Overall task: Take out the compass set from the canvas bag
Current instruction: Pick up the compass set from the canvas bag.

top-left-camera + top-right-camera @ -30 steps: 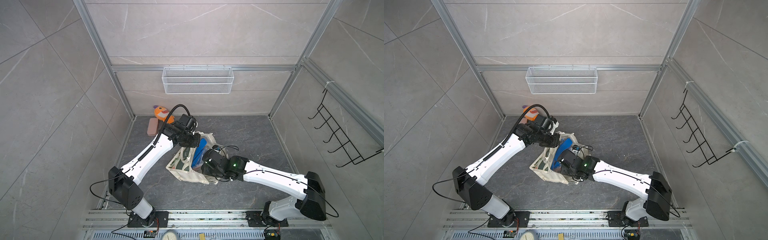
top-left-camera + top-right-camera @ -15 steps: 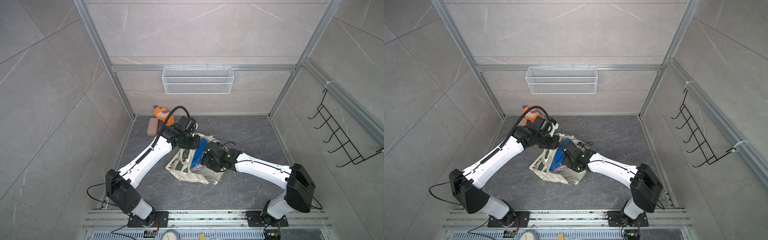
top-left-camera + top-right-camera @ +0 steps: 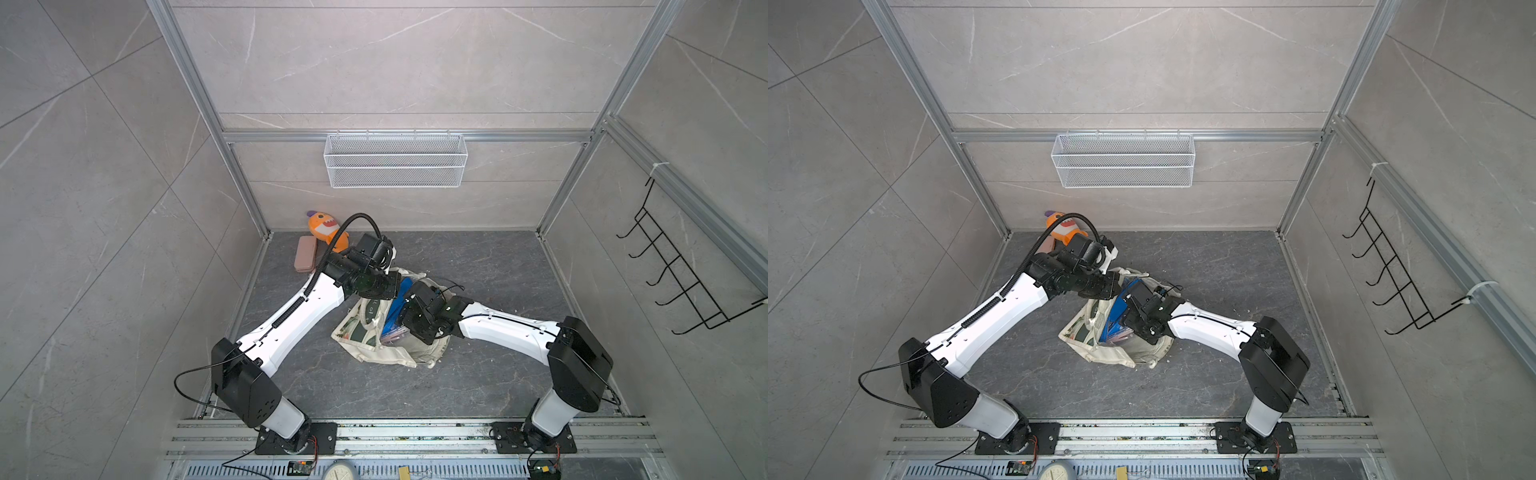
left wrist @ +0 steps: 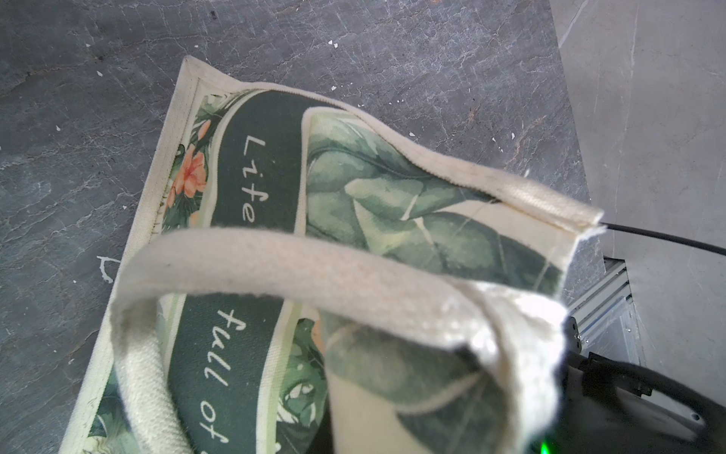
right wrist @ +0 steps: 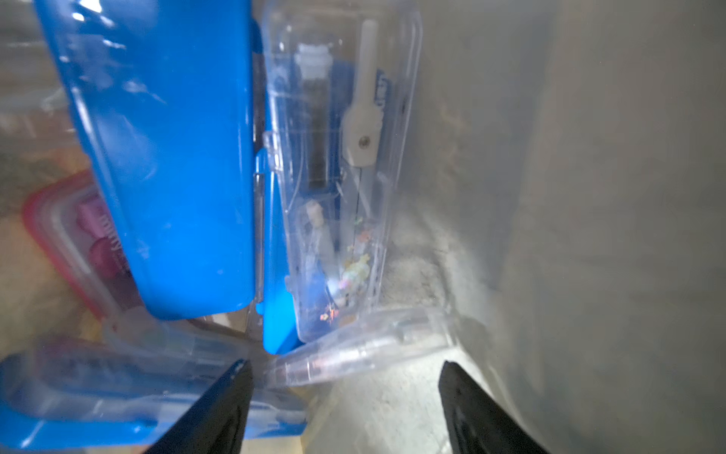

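Cream canvas bag (image 3: 376,353) lies mid-surface (image 3: 490,266), printed side up. L gripper (image 3: 390,287) at bag rim, fingers pressed together on cloth. R gripper (image 5: 345,363) inside bag, fingers (image 5: 220,408) spread. In bag: compass set (image 5: 338,177), clear case w/ blue back, just ahead of R fingertips, touching blue box (image 5: 169,157); pink-rimmed box (image 5: 78,236) partly hidden by blue box.

Both top views: mounted high at the front, looking steeply down toward the back wall (image 3: 395,62), far off, whole cell in frame. Nearly identical; canvas bag (image 3: 380,353) mid-floor (image 3: 478,374) in both. Left wrist: very close on the bag's printed outside, floor behind. Right wrist: very close, inside the bag, blue case (image 5: 165,157) filling much of the frame.
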`<action>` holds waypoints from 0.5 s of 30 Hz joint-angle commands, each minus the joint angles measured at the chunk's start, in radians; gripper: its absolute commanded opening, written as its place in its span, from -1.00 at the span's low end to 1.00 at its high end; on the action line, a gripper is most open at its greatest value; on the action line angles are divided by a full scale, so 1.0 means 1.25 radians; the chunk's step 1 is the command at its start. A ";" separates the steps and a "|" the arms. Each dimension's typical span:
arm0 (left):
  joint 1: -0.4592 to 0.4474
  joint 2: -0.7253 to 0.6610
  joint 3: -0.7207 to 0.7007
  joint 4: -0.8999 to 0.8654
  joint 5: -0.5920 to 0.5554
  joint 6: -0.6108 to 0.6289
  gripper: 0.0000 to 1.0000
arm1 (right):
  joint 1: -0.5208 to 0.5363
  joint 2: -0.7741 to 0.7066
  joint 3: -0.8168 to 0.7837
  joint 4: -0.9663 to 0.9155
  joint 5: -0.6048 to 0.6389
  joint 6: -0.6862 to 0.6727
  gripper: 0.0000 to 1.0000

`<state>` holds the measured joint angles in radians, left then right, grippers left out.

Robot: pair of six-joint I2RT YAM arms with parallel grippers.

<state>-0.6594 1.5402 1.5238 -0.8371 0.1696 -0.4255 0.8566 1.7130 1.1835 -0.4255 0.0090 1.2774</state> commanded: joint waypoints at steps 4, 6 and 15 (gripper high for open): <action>-0.009 -0.054 -0.009 0.019 0.060 0.001 -1.00 | -0.010 0.060 0.009 0.057 -0.008 0.016 0.55; -0.009 -0.054 -0.010 0.021 0.063 0.001 -1.00 | -0.010 0.074 0.024 0.061 -0.008 0.010 0.51; -0.009 -0.061 -0.022 0.025 0.067 -0.004 -1.00 | -0.010 0.063 0.039 0.112 0.003 -0.035 -0.08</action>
<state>-0.6594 1.5253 1.4933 -0.8188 0.1898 -0.4263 0.8520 1.8114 1.2064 -0.3595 -0.0082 1.2640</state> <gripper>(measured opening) 0.056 0.472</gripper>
